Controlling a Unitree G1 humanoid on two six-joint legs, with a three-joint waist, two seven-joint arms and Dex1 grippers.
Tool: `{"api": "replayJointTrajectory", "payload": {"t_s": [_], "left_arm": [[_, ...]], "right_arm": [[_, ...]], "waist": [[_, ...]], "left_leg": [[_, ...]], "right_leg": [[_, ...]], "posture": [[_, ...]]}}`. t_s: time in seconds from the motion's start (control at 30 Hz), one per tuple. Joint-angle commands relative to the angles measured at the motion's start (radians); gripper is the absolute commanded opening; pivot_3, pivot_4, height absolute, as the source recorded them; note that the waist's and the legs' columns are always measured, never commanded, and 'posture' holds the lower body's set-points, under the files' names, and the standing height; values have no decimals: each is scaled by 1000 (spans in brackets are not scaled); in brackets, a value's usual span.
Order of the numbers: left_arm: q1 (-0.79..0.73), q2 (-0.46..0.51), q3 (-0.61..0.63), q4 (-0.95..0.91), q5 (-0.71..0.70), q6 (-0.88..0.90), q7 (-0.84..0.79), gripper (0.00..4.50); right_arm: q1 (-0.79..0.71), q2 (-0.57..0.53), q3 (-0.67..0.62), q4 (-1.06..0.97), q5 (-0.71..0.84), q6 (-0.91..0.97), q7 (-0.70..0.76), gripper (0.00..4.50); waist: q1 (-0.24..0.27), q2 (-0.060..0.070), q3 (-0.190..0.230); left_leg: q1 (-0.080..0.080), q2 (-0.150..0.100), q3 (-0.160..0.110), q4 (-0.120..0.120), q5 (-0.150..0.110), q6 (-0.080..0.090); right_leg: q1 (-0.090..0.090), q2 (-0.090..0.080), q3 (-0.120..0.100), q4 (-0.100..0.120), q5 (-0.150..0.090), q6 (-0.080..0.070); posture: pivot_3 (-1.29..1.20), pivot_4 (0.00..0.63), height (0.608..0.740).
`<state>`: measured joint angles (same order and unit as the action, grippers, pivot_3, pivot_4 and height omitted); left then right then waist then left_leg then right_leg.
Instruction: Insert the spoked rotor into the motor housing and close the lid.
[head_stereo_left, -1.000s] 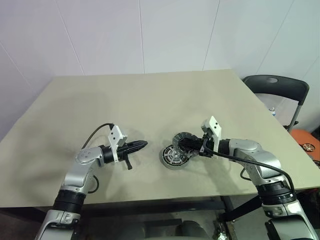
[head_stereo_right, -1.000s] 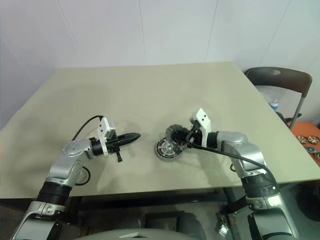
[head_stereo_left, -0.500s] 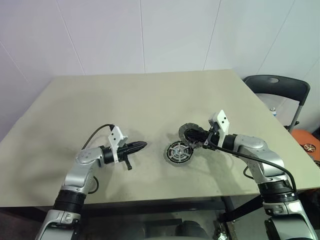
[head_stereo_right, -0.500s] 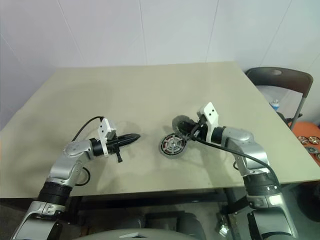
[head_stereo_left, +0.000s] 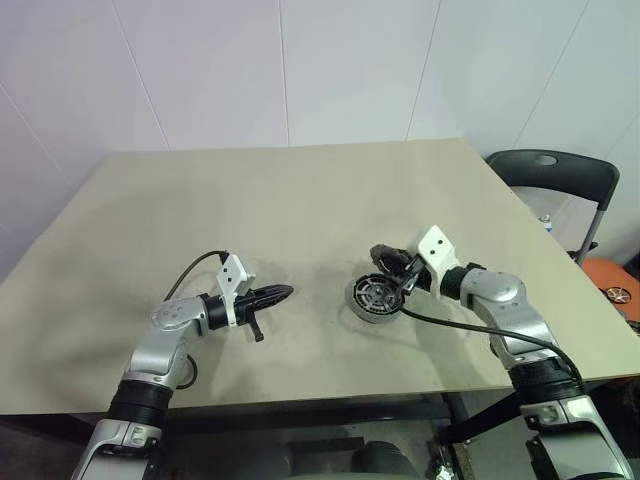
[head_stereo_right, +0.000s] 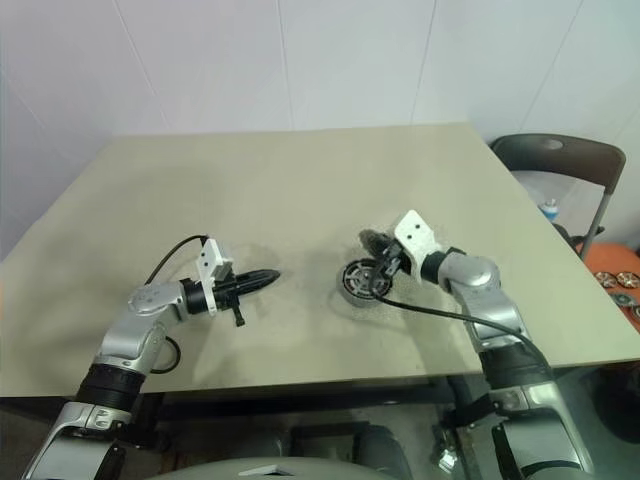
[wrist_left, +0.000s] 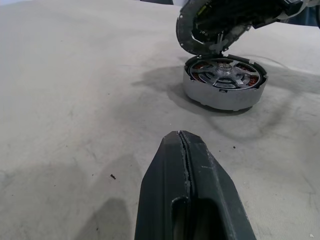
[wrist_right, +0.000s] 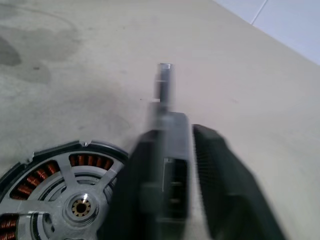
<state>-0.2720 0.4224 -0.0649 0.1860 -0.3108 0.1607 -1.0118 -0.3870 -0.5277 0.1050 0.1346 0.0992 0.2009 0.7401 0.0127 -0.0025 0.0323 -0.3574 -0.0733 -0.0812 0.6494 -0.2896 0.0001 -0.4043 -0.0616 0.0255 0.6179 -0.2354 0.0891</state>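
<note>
**Lid tilted over housing, seating not yet done**

L jaws (head_stereo_left: 283, 292): pressed shut, nothing in them, hovering low over the desk (head_stereo_left: 300, 190) on the robot's left, well apart from the parts, tips aimed toward them.

Housing (wrist_left: 220, 96): sits flat on the desk, right of centre. Wheel (wrist_left: 223, 75) is already down inside it; silvery spokes lie level w/ copper windings showing between them. So insert looks done, lid step left.

R jaws (head_stereo_left: 388, 265): clamped on the lid (wrist_left: 184, 37), which stands steeply tilted just beyond the housing, low edge at or just above the far rim. Can't tell if it touches. Grip looks edge-on and thin.

Risks, as I judge:
- Lid let go while this steep → tips, rolls off over the desk.
- Lowered off-centre → notched edge catches the rim, or hub misses the wheel's centre and jams.
- Push from one side → housing slides; nothing braces it, L arm is too far off.

Desk: plain beige, matte, some faint smudges. Beyond: dark chair (head_stereo_left: 555, 175) at the far right corner, white panelled wall (head_stereo_left: 350, 70) behind.
</note>
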Motion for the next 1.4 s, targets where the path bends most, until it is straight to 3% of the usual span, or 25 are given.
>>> {"api": "replayJointTrajectory", "payload": {"t_s": [0.03,0.1,0.2,0.37,0.6,0.73,1.03,1.23,1.4], "left_arm": [[-22,-1,3,-8,3,-22,1,0],[-23,-1,4,-6,3,-21,1,0],[-23,0,6,-2,7,-22,2,0],[-22,2,6,4,13,-24,7,0],[-18,-1,3,12,22,-27,13,0],[-21,-2,0,17,24,-30,13,0],[-23,-10,2,12,22,-31,11,0],[-16,-6,7,11,20,-33,10,0],[-18,-5,9,12,21,-34,13,0]], "right_arm": [[-3,14,12,-89,36,46,37,2495],[4,24,-12,-124,113,127,75,3145],[-5,26,-70,-179,259,272,133,3145],[-8,12,-116,-199,377,396,177,3145],[-18,35,-161,-182,445,447,150,3145],[-57,34,-120,-79,297,347,37,3145],[5,-6,48,-100,177,285,130,3145],[13,-11,70,-77,123,246,128,4452],[22,-24,114,-62,59,219,141,4452]], "waist": [[-1,0,0],[0,0,0],[0,0,0],[3,0,0],[1,0,0],[1,0,0],[1,0,0],[1,0,0],[1,0,0]], "left_leg": [[0,0,0,0,0,0],[0,1,0,0,0,0],[0,1,0,0,0,0],[0,0,0,0,0,0],[0,0,0,0,0,0],[0,0,0,0,0,0],[0,0,0,0,0,0],[1,0,0,0,0,0],[1,0,0,0,0,0]], "right_leg": [[0,0,0,0,0,0],[0,0,0,1,0,0],[0,0,0,1,0,0],[1,0,0,0,0,0],[0,0,0,0,0,0],[0,0,0,1,0,0],[0,0,0,0,0,0],[0,0,0,1,0,0],[0,0,0,1,0,0]], "posture": [[0,0,740],[0,0,740],[0,0,740],[0,0,740],[0,0,740],[0,0,740],[0,0,740],[0,0,740],[0,0,740]]}}
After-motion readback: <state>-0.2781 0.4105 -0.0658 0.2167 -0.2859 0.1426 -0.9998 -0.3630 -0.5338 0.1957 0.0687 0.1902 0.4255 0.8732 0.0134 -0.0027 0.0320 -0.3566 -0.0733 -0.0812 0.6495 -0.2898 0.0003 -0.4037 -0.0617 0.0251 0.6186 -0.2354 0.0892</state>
